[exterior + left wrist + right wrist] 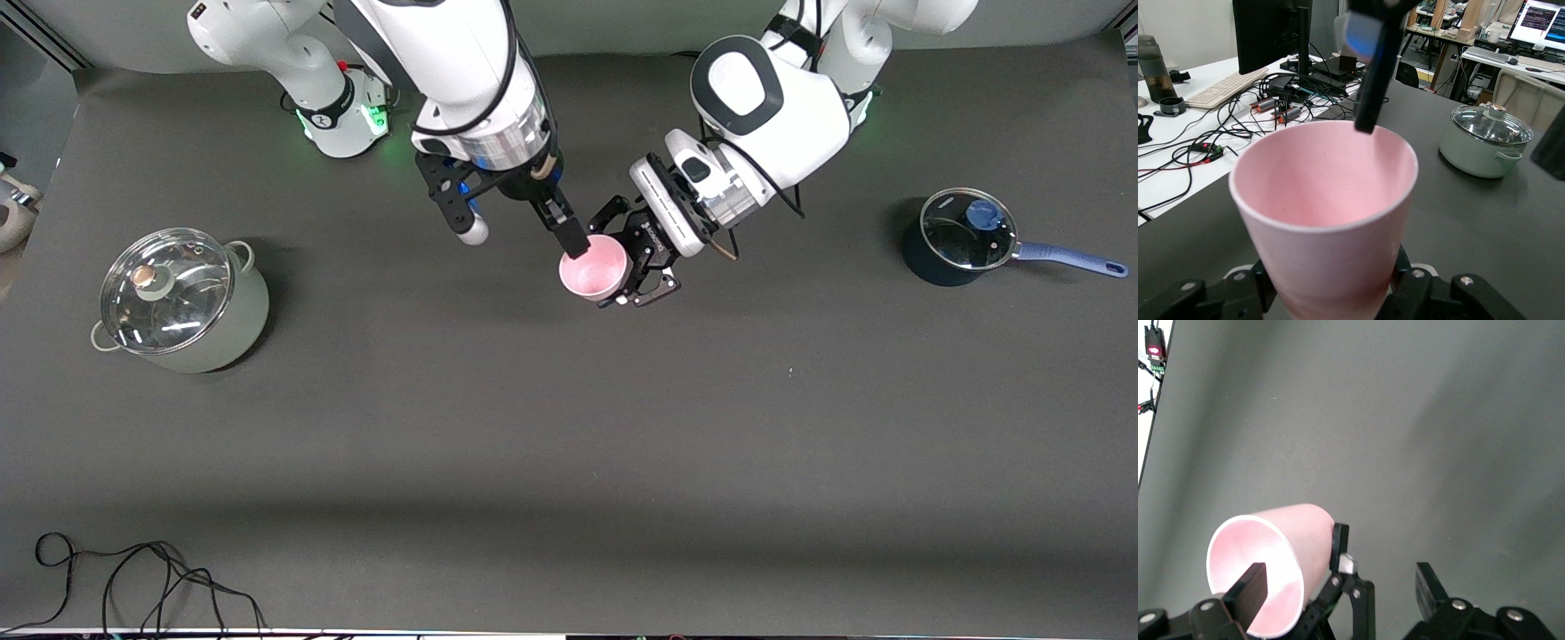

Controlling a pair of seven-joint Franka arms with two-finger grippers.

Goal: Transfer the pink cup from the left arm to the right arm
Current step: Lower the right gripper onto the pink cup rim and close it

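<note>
Front view shows the left gripper (638, 267) pinching the pink cup (592, 268) above mid-table while the right gripper (524, 233), fingers spread, straddles its rim mid-handover; next, it likely must close.

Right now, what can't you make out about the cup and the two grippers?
1. Left wrist view: the left gripper and the picture's bottom edge hide the base of the pink cup.
2. Front view: whether the right gripper touches the cup's wall; its finger overlaps the rim.
3. Front view: what is in the green pot; glare on its lid.
</note>
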